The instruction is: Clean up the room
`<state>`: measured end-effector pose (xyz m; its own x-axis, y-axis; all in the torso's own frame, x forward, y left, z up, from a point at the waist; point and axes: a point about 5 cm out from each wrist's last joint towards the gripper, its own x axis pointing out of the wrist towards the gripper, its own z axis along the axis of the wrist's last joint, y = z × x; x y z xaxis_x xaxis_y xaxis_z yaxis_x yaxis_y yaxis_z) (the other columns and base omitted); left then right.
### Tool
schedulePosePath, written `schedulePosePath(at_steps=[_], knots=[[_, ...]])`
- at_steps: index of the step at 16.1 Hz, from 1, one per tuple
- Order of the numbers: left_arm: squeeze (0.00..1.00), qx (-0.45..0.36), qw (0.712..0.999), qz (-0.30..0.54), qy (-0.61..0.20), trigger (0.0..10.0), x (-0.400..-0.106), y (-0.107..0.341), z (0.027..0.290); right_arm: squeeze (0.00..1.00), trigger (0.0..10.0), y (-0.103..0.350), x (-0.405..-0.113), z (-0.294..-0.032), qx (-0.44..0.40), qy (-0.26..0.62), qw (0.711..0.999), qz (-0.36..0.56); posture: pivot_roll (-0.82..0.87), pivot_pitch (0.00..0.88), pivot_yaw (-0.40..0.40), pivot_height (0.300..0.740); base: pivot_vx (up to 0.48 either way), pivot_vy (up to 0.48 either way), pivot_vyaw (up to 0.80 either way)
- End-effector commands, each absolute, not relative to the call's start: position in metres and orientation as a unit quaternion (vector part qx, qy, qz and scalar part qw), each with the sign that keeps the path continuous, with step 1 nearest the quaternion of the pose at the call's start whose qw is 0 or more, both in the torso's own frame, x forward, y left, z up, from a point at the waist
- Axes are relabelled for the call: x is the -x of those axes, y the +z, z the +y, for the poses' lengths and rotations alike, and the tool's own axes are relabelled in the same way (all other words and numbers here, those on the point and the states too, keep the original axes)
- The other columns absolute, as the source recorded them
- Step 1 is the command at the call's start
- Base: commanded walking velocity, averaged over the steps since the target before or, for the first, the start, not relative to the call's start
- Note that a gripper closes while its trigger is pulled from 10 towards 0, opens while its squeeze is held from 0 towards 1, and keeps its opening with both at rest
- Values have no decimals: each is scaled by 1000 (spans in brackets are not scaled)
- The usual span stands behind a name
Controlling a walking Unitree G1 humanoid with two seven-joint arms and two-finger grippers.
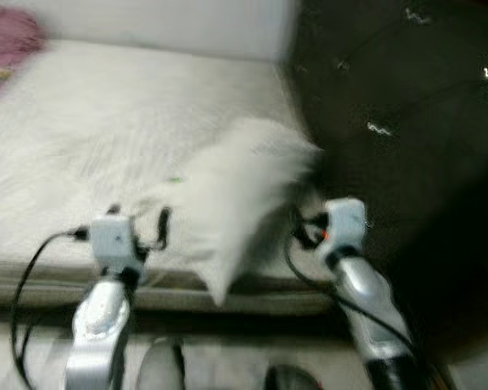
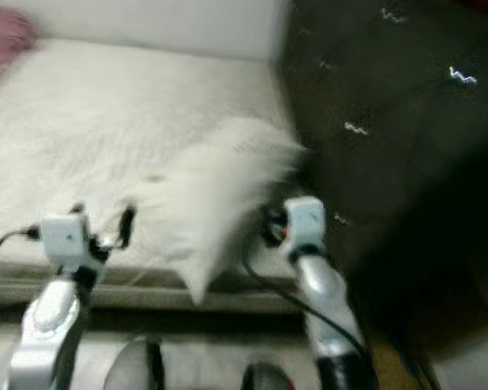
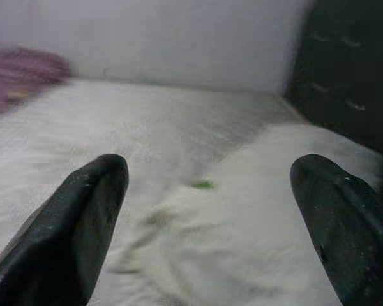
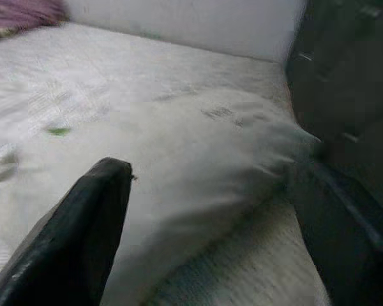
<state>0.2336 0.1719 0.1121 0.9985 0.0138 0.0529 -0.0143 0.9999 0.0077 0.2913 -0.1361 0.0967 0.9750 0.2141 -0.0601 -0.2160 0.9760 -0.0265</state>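
A white pillow (image 1: 236,195) lies on the bed's pale mattress (image 1: 106,138), close to its near right corner, with one corner hanging over the edge. My left gripper (image 3: 210,169) is open just left of the pillow, its fingers (image 3: 89,210) spread wide and holding nothing. Open as well, my right gripper (image 4: 217,169) sits at the pillow's right side, and the pillow (image 4: 198,159) lies ahead between its fingers. The eye views are blurred.
A pink blanket (image 1: 8,41) lies at the far left of the mattress. A dark panel or cabinet (image 1: 390,122) rises along the bed's right side. A white wall (image 1: 187,24) stands behind. A small green speck (image 1: 175,179) lies on the mattress.
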Motion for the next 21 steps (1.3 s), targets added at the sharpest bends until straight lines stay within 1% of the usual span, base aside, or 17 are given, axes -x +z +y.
schedulePosePath(at_steps=[1,8,15,21], knots=[[0,-4,1000,-6,3,10000,-233,105,173,0,10000,95,-289,-134,14,108,994,29,24,87,-69,676,311,0,0],[0,-6,1000,-8,-1,10000,-233,106,175,0,10000,96,-289,-128,33,121,992,21,32,88,-65,676,339,0,0],[0,-3,1000,-8,-8,10000,-234,106,172,0,10000,95,-288,-131,27,115,993,23,27,87,-65,676,379,0,0],[0,-1,1000,-8,-11,10000,-234,106,171,0,10000,95,-289,-131,29,113,993,27,28,89,-66,676,480,0,0]])
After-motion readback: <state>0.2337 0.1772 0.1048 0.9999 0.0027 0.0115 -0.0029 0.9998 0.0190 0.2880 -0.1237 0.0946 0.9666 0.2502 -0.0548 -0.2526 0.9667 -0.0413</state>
